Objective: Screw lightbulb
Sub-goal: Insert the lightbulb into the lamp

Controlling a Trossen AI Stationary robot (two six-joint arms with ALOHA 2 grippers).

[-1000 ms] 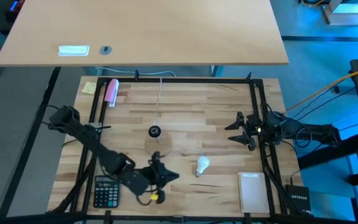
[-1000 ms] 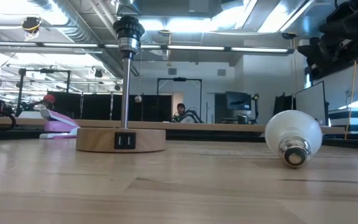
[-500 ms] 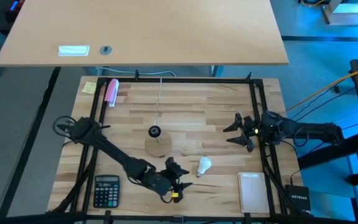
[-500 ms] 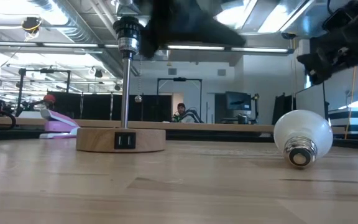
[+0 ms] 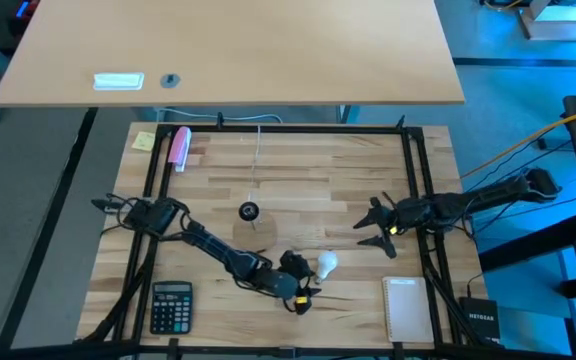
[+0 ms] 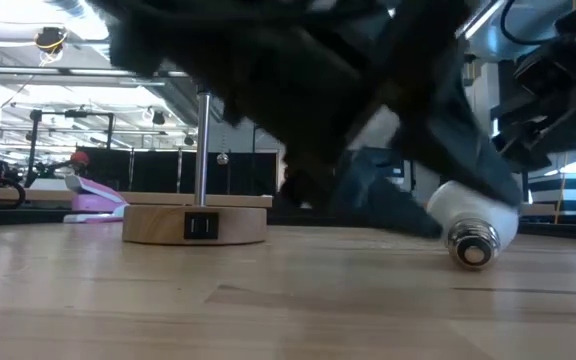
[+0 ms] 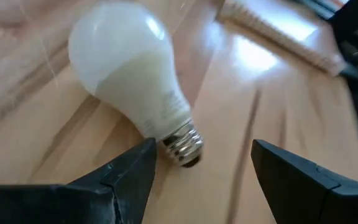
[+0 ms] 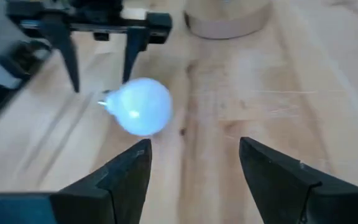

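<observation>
The white lightbulb [image 5: 325, 265] lies on its side on the wooden table, right of the black socket [image 5: 249, 211] on its round wooden disc base [image 5: 252, 235]. Its silvery screw base [image 7: 183, 144] points at my left gripper [image 7: 204, 169]. That gripper is low over the table and open, with its fingertips just short of the screw base and one on either side of its line. My right gripper [image 5: 370, 229] stands open farther toward the table's right edge, aimed at the bulb's round end [image 8: 143, 106].
A calculator [image 5: 171, 305] lies at the near left and a spiral notebook [image 5: 405, 308] at the near right. A pink object [image 5: 179, 147] and a yellow note [image 5: 144, 141] sit at the far left. Black frame rails [image 5: 415, 190] run along the table's sides.
My left gripper has swung from near the calculator toward the table's right edge and down to the lightbulb, and its fingers have opened. My right gripper has come in from the right rail toward the bulb and tipped downward.
</observation>
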